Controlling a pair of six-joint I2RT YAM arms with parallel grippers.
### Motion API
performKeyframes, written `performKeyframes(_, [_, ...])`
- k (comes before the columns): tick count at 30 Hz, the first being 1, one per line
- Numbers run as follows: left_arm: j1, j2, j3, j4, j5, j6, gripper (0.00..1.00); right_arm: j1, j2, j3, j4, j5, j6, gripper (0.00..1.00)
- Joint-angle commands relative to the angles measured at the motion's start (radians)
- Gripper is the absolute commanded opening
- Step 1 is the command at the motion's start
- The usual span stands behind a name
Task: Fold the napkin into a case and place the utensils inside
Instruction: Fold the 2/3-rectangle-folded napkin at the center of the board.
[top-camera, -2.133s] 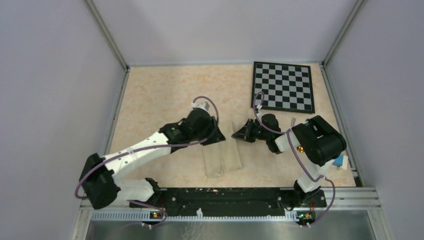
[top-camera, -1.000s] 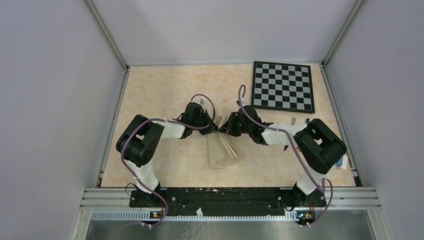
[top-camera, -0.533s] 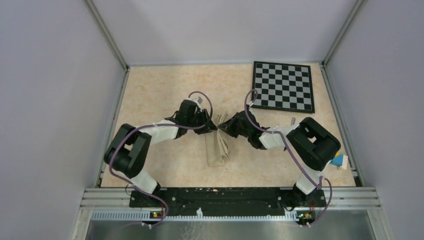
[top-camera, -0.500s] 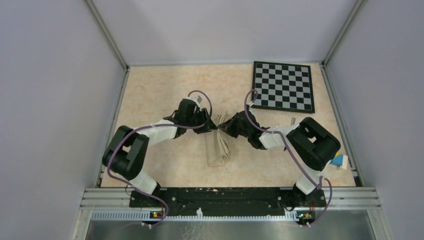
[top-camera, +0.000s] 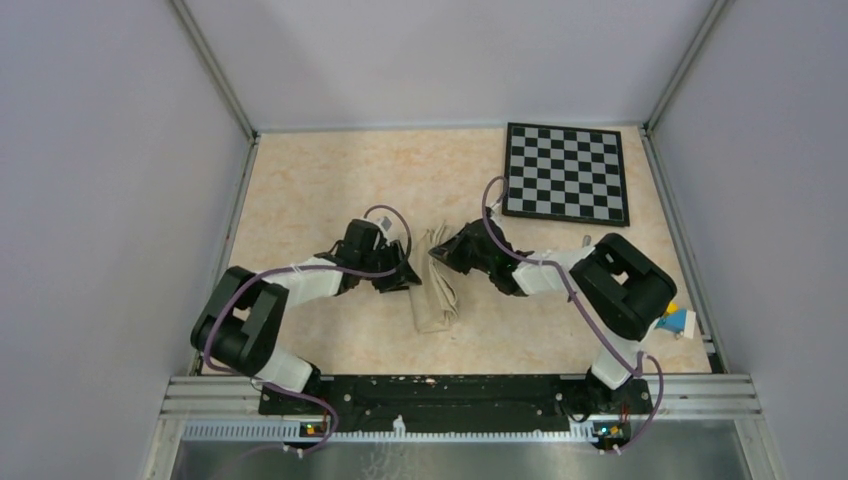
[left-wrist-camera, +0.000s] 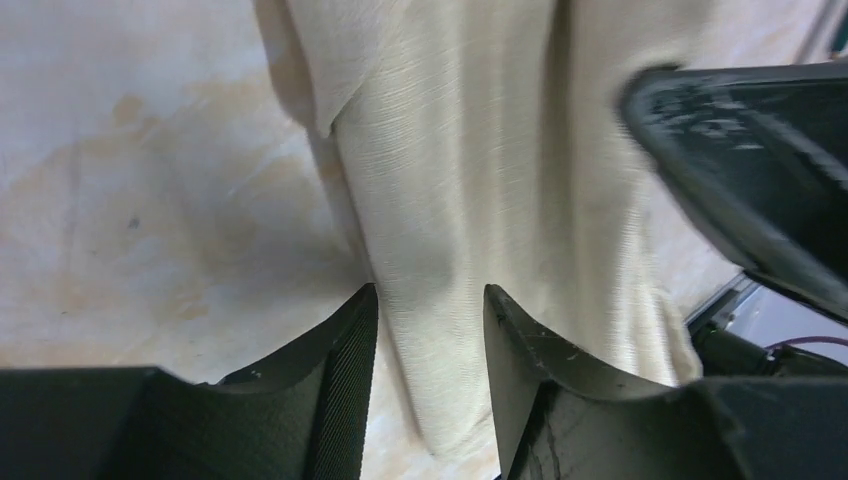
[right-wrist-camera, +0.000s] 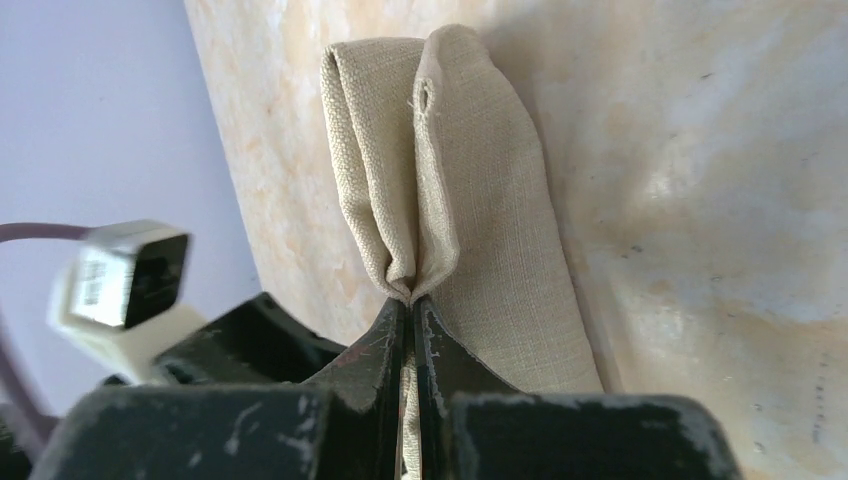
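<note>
The beige napkin (top-camera: 437, 288) lies folded into a long narrow strip at the table's middle. My right gripper (top-camera: 441, 252) is shut on the strip's far end, pinching the bunched folds, as the right wrist view (right-wrist-camera: 410, 300) shows on the napkin (right-wrist-camera: 480, 230). My left gripper (top-camera: 404, 272) is open at the strip's left edge. In the left wrist view the gripper (left-wrist-camera: 427, 300) straddles the napkin (left-wrist-camera: 470, 170) without closing on it. A slim silver piece (top-camera: 585, 242), perhaps the knife, lies by the right arm. The spoon is hidden.
A black-and-white checkered board (top-camera: 566, 172) lies at the back right. Small blue and yellow blocks (top-camera: 677, 320) sit at the right edge behind the right arm. The right gripper's black body (left-wrist-camera: 745, 170) fills the left wrist view's right side.
The napkin has been gathered narrower. My left gripper has stayed open and moved down and slightly left. My right gripper stays shut on the napkin's far end and has shifted slightly left.
</note>
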Motion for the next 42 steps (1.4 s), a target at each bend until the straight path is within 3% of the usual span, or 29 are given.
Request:
performKeyframes(1, [-0.001, 0.040, -0.009, 0.082, -0.007, -0.004, 0.47, 0.037, 0.025, 0.063, -0.009, 0.020, -0.010, 0.00])
performKeyframes(6, [0.000, 0.101, -0.009, 0.104, -0.054, 0.005, 0.27, 0.075, 0.057, 0.091, -0.004, 0.020, -0.004, 0.00])
performKeyframes(9, [0.000, 0.125, -0.018, 0.125, -0.057, 0.005, 0.22, 0.096, 0.073, 0.101, -0.002, 0.023, 0.003, 0.00])
performKeyframes(20, [0.001, 0.090, -0.039, 0.102, -0.083, 0.029, 0.20, 0.131, 0.149, 0.132, 0.057, 0.040, 0.119, 0.00])
performKeyframes(32, [0.004, -0.125, -0.128, -0.050, -0.115, 0.074, 0.44, 0.131, 0.187, 0.122, 0.093, 0.082, 0.151, 0.00])
performKeyframes(37, [0.010, -0.251, -0.159, -0.020, -0.078, 0.073, 0.72, 0.132, 0.186, 0.134, 0.081, 0.080, 0.157, 0.00])
performKeyframes(42, [0.010, -0.149, -0.110, 0.036, -0.005, 0.102, 0.83, 0.132, 0.181, 0.148, 0.060, 0.075, 0.160, 0.00])
